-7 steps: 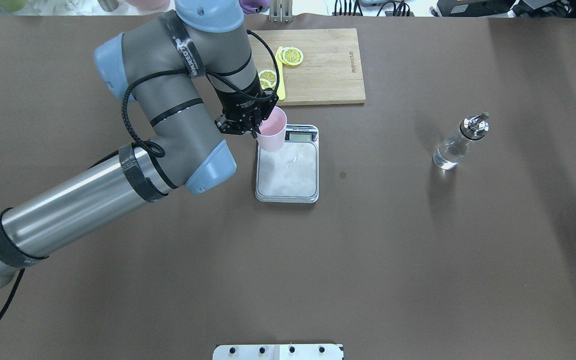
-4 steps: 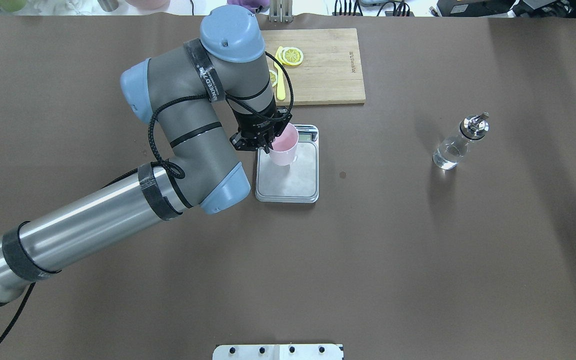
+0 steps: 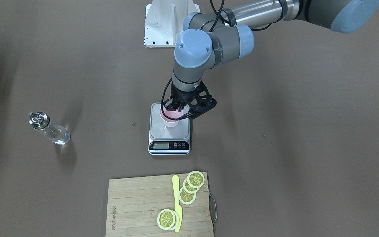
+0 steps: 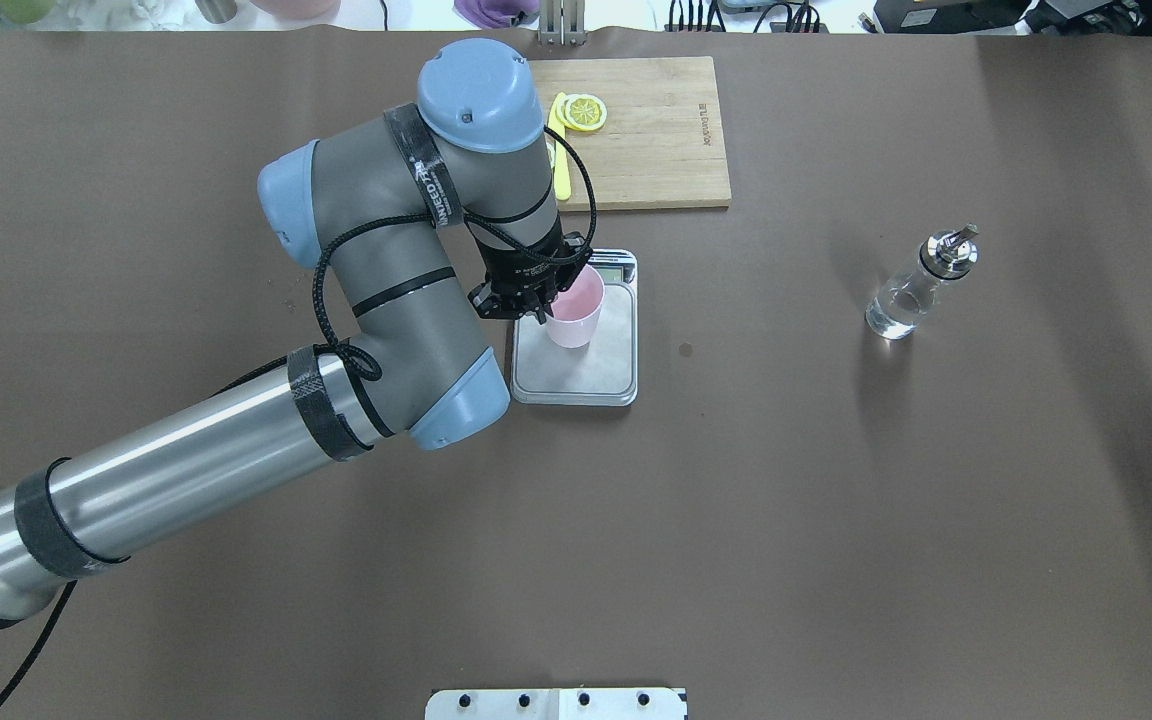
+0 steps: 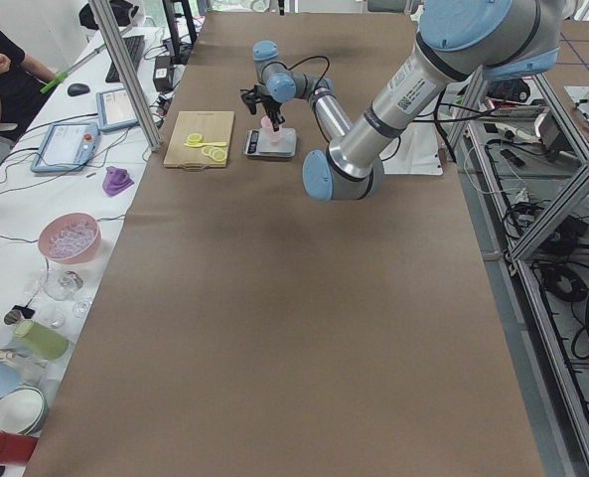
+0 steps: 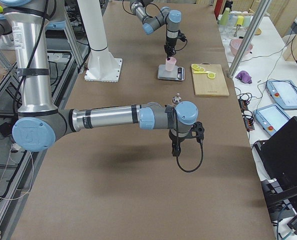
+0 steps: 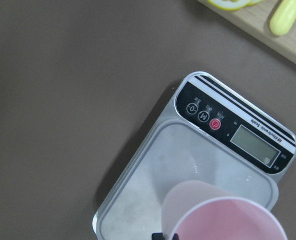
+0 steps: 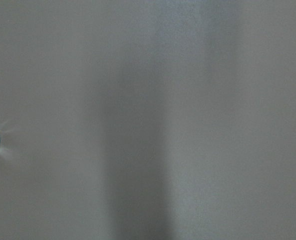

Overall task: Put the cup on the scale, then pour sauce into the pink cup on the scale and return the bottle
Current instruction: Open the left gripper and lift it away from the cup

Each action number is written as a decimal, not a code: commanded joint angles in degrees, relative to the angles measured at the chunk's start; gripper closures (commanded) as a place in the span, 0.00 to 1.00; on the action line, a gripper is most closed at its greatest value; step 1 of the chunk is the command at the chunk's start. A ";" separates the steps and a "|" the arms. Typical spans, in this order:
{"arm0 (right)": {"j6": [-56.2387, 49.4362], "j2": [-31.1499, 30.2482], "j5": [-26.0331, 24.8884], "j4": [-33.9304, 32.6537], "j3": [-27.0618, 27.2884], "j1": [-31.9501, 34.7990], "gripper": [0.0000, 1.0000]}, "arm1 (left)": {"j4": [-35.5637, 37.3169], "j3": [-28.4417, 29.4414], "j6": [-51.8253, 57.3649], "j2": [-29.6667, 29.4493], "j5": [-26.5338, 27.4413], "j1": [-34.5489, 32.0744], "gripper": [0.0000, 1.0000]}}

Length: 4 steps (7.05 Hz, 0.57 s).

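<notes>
Cup: the pale pink cup (image 4: 576,315) sits upright over the steel platform of the scale (image 4: 601,372); whether its base touches the steel cannot be told

Left gripper: the left gripper (image 4: 540,308) reaches straight down and pinches the cup at its rim, on the side nearer the arm

Scale: its black display strip faces the cutting board (image 4: 656,150); the cup is narrower than the platform

Bottle: the bottle (image 4: 918,283) stands alone on the brown table (image 4: 736,500), well apart from the scale, on the robot's right; metal pourer cap on top; clear sauce (image 4: 891,315) in its lower body

Right gripper: the right gripper (image 6: 174,151) points down over bare table near the bottle; it shows only in the side view, so whether its fingers are spread or pressed together cannot be told

Board: lemon slices (image 4: 584,112) and a yellow knife (image 4: 562,178) lie on it, just beyond the scale
</notes>
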 commanded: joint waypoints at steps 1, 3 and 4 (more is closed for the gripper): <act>-0.01 0.00 0.00 0.08 0.04 0.00 0.00 | -0.01 0.00 0.04 0.01 0.21 0.57 1.00; -0.01 0.09 -0.09 -0.01 -0.14 0.00 0.00 | -1.84 -0.09 -0.13 0.53 0.21 0.58 0.70; -0.01 0.00 -0.09 -0.01 -0.05 0.00 0.00 | -3.33 -0.35 -0.13 0.97 0.21 0.49 0.02</act>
